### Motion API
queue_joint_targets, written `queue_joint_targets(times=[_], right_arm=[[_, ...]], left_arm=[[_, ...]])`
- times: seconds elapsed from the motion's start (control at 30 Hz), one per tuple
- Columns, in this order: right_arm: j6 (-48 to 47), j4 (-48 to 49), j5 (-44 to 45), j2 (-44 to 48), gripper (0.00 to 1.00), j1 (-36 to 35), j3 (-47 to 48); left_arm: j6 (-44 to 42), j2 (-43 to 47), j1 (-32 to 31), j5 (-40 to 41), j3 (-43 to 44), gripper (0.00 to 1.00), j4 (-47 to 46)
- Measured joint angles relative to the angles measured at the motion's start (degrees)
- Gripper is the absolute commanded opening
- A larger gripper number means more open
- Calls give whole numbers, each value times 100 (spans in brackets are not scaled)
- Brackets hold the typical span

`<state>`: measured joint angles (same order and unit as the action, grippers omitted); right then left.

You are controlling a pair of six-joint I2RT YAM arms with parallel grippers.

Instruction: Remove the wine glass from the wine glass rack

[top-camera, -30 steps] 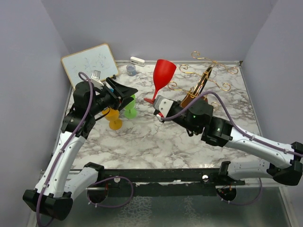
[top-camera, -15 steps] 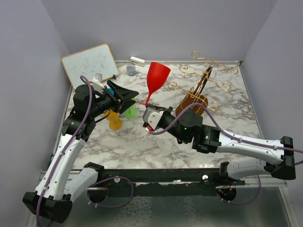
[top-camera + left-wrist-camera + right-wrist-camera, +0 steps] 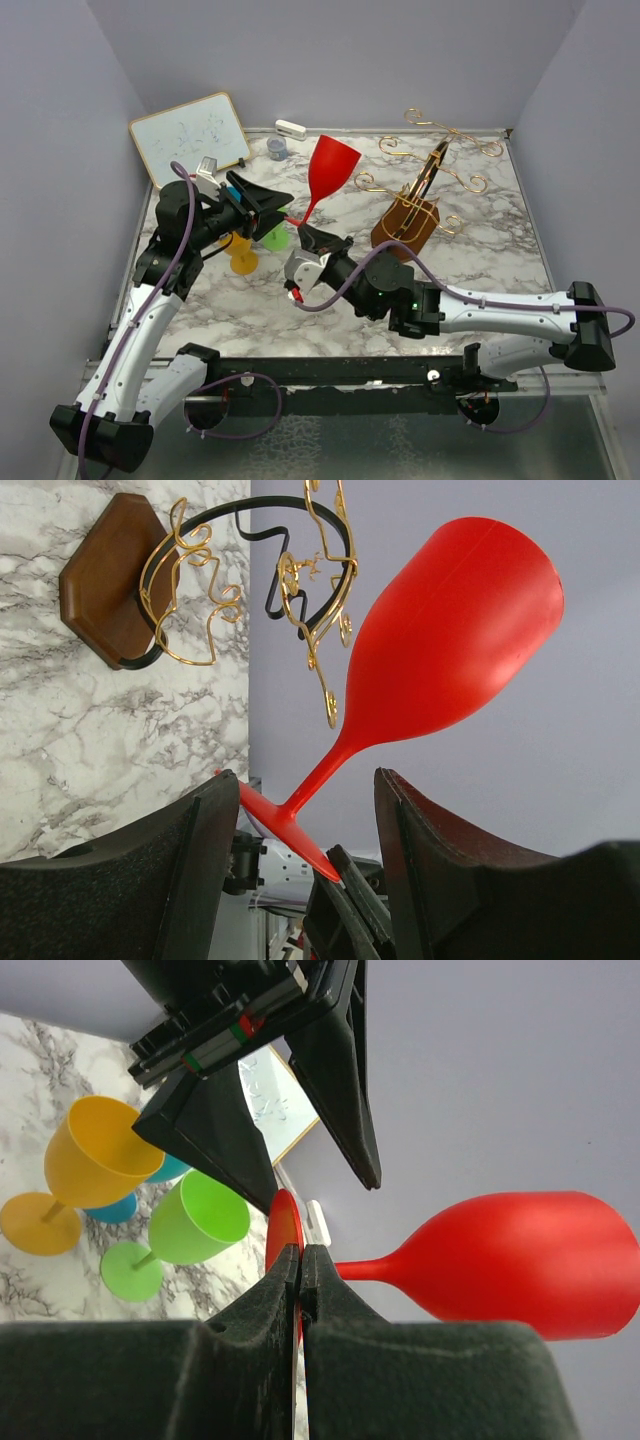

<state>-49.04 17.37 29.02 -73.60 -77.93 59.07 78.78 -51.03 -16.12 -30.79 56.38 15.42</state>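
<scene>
The red wine glass [image 3: 331, 165] hangs tilted in the air, off the wine glass rack [image 3: 405, 222], bowl up and away from me. My right gripper [image 3: 304, 229] is shut on the rim of its round foot; the right wrist view shows the gripper [image 3: 301, 1252] pinching that disc, with the bowl [image 3: 525, 1260] to the right. My left gripper [image 3: 277, 205] is open, and in its wrist view the gripper [image 3: 305, 780] has the stem and foot between its fingers [image 3: 205, 865], the foot's edge close against the left one. The rack's gold wire arms and brown base [image 3: 103, 575] stand on the marble behind.
A yellow glass [image 3: 241, 251], a green glass [image 3: 273, 236] and a teal one [image 3: 110, 1206] stand under my left wrist. A whiteboard [image 3: 190, 135] leans at the back left, with a tape roll [image 3: 277, 148] and a white eraser [image 3: 290, 128] near the back wall.
My right arm has swung left and nearer with the red glass, bringing its foot between the left gripper's open fingers. The left arm has barely moved.
</scene>
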Motion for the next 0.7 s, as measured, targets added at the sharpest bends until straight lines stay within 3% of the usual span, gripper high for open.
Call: queue_joint_targets(times=[0.33,0.7], right_arm=[[-599,901,354,-330,1,-210,-107],[-682,1141,533,-334,1,-227,-144]], left_arm=[[37,4,15,-118,-83,59,-81],[39,4,15,-225,-96,59,-116]])
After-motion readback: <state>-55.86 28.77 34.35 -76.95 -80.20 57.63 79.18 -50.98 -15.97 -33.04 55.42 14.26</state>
